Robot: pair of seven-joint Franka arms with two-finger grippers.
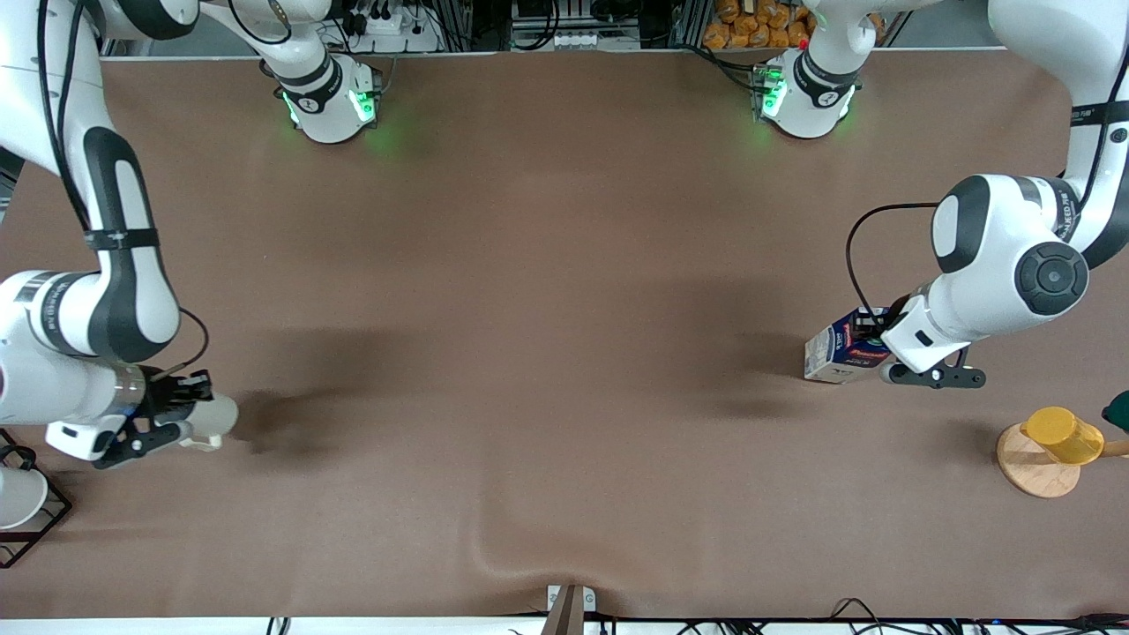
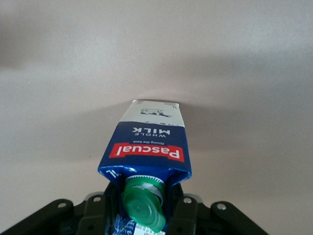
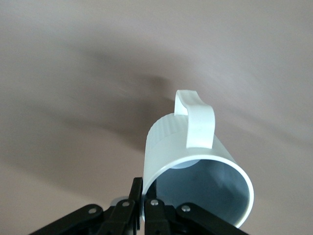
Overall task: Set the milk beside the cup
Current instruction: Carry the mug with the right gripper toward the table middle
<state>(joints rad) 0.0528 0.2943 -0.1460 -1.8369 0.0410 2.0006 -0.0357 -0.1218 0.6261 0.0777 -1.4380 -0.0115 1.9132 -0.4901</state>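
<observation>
Left claw (image 1: 869, 339) clamped on milk (image 1: 838, 353) at the left arm's end of the worktop (image 1: 547, 309); right claw (image 1: 190, 414) pinches cup (image 1: 209, 419) rim, well apart at the right arm's end.

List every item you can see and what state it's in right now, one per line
milk: cap on, gripped at its top by the left hand, over the left arm's end of the table.
cup: empty, held by its rim in the right hand, over the right arm's end.
yellow cup: on a wooden disc.
white cup: in a black wire rack.
</observation>
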